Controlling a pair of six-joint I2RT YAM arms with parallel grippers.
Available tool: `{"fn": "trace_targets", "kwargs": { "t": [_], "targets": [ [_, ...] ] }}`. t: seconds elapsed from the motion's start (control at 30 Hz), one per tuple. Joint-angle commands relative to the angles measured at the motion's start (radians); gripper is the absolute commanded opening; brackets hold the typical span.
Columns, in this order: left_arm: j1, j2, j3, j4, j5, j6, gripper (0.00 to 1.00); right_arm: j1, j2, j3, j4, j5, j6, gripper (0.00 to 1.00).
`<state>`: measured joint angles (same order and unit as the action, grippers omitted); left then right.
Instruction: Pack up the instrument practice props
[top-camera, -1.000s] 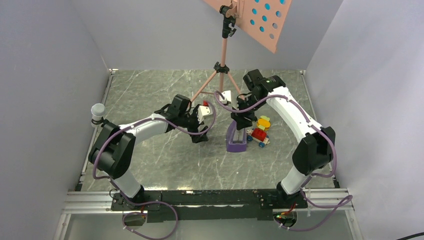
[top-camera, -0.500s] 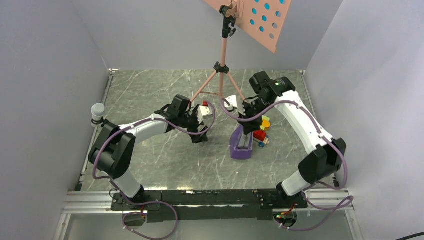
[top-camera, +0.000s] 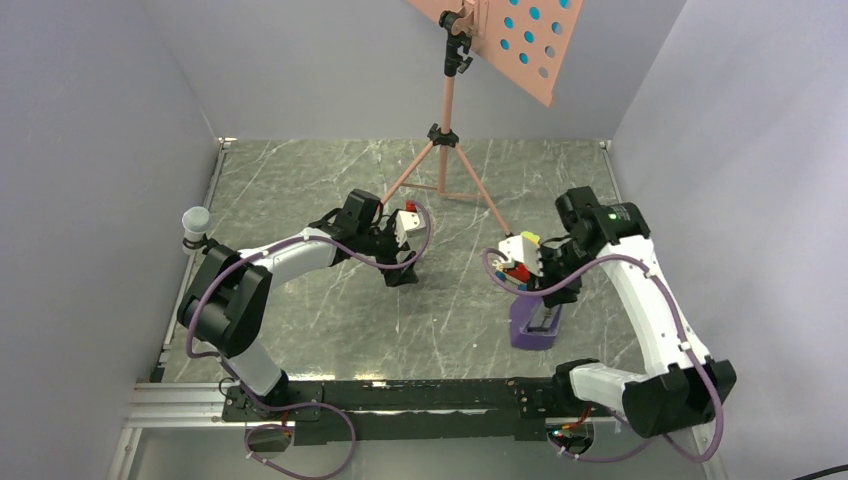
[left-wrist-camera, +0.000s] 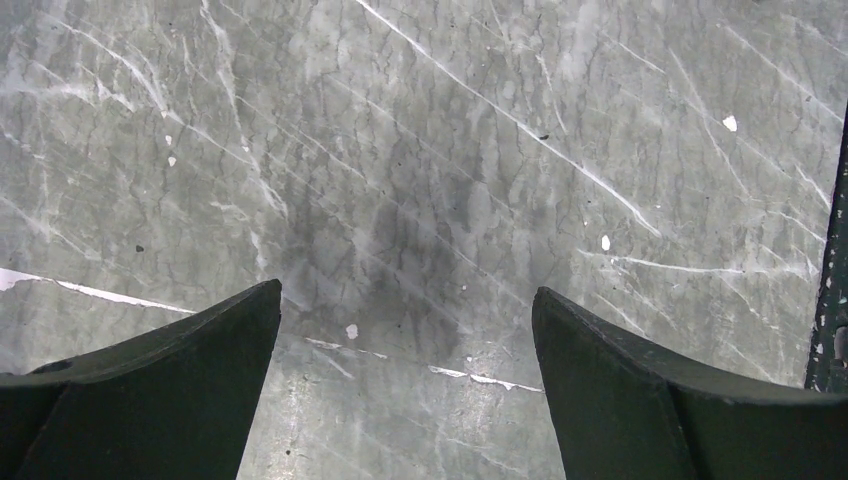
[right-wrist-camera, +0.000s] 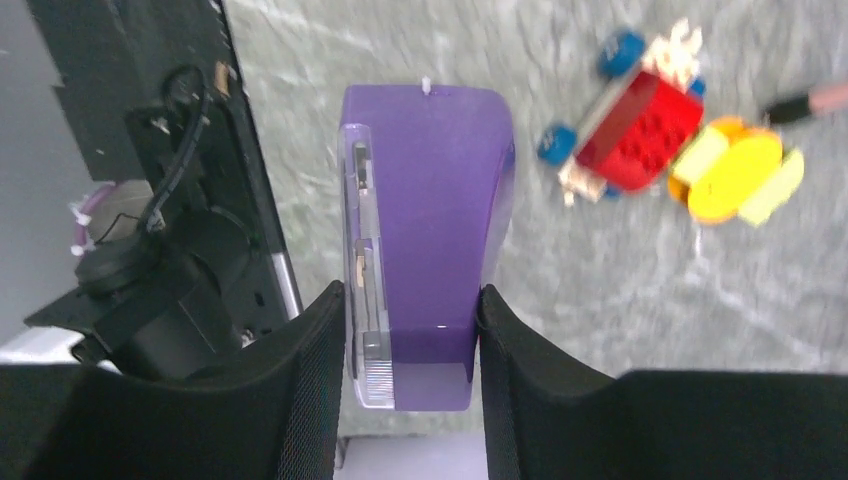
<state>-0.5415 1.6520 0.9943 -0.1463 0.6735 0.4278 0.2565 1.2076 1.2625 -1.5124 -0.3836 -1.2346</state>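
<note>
Clamping metronome (right-wrist-camera: 425, 200) across its flat sides, right gripper (right-wrist-camera: 412, 296) likely secures it for packing; left gripper (left-wrist-camera: 405, 290) spread, empty, idle.

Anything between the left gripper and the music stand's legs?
Nothing visible. Only bare table lies between the open left gripper and the music stand; the red toy car sits away by the right gripper, which holds the metronome.

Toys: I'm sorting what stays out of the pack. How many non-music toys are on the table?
2. The red car lies right of the metronome in the right wrist view; the yellow toy sits beside it, farther right. Others may be hidden.
</note>
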Motion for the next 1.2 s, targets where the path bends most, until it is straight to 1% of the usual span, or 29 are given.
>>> {"fn": "trace_targets", "kwargs": {
  "t": [0.0,0.13,0.27,0.37,0.5,0.53,0.6,0.63,0.67,0.7,0.8,0.93,1.0,1.07,1.13,1.17],
  "targets": [
    [0.003,0.008,0.015,0.048,0.045,-0.012,0.99,-0.150,-0.083,-0.016,-0.017,0.104,-0.179,0.00],
    [0.004,0.008,0.002,0.060,0.064,-0.020,0.99,-0.336,-0.074,0.019,0.008,0.132,-0.339,0.00],
    [-0.002,0.011,-0.001,0.069,0.076,-0.043,0.99,-0.490,0.003,0.065,0.015,0.142,-0.444,0.00],
    [-0.008,0.005,-0.001,0.071,0.067,-0.059,0.99,-0.565,0.050,0.072,0.048,0.156,-0.511,0.00],
    [-0.008,-0.025,-0.027,0.085,0.046,-0.067,0.99,-0.599,0.097,0.086,0.108,0.160,-0.529,0.00],
    [-0.009,-0.030,-0.034,0.090,0.029,-0.074,0.99,-0.600,0.110,0.090,0.113,0.160,-0.523,0.06],
    [-0.008,-0.036,-0.038,0.088,-0.015,-0.091,0.99,-0.600,0.134,0.112,0.113,0.140,-0.493,0.39],
    [-0.008,-0.039,-0.037,0.083,-0.040,-0.090,0.99,-0.601,0.144,0.130,0.109,0.122,-0.475,0.52],
    [-0.008,-0.047,-0.037,0.079,-0.053,-0.087,0.99,-0.602,0.151,0.152,0.099,0.102,-0.459,0.62],
    [-0.007,-0.054,-0.036,0.073,-0.064,-0.081,0.99,-0.602,0.157,0.176,0.084,0.081,-0.451,0.68],
    [0.001,-0.083,-0.021,0.050,-0.091,-0.094,0.99,-0.602,0.156,0.232,0.106,-0.020,-0.375,0.81],
    [0.013,-0.125,0.018,0.050,-0.136,-0.157,0.99,-0.594,0.121,0.214,0.190,-0.158,-0.261,0.96],
    [0.018,-0.137,0.043,0.062,-0.186,-0.182,0.99,-0.575,0.099,0.174,0.264,-0.218,-0.177,0.99],
    [0.029,-0.133,0.070,0.086,-0.252,-0.227,0.97,-0.549,0.090,0.124,0.385,-0.288,-0.038,1.00],
    [0.050,-0.105,0.111,0.086,-0.290,-0.267,0.97,-0.512,0.111,0.114,0.446,-0.377,0.080,1.00],
    [0.063,-0.080,0.138,0.077,-0.291,-0.282,0.97,-0.497,0.126,0.110,0.494,-0.418,0.186,1.00]
  ]
}}
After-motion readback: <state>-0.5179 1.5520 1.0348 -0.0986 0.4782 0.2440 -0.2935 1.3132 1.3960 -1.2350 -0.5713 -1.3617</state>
